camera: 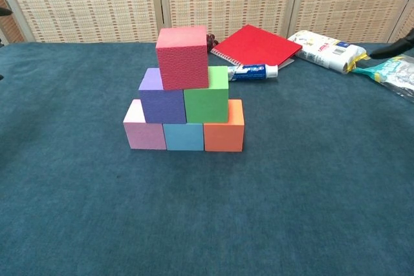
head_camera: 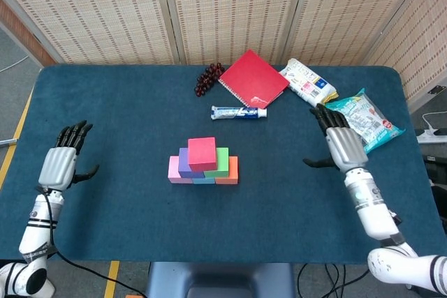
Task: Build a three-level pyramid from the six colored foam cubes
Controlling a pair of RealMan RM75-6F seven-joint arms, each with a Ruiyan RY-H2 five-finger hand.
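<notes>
Pyramid: pink cube (camera: 144, 132), light blue cube (camera: 184, 137) and orange cube (camera: 224, 132) are set in a row mid-desk (head_camera: 126, 102); purple cube (camera: 160, 100) and green cube (camera: 207, 98) above; red cube (camera: 182, 56) on top.
Left hand (head_camera: 61, 162): fingers spread, nothing held, well left of the cubes.
Right hand (head_camera: 340, 142): fingers spread, nothing held, well right.

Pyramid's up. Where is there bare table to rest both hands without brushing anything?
Bare blue cloth lies between the left hand and the six-cube foam pyramid, between the pyramid and the right hand, and along the near edge. The far right is crowded: red notebook, toothpaste tube, snack bags.
</notes>
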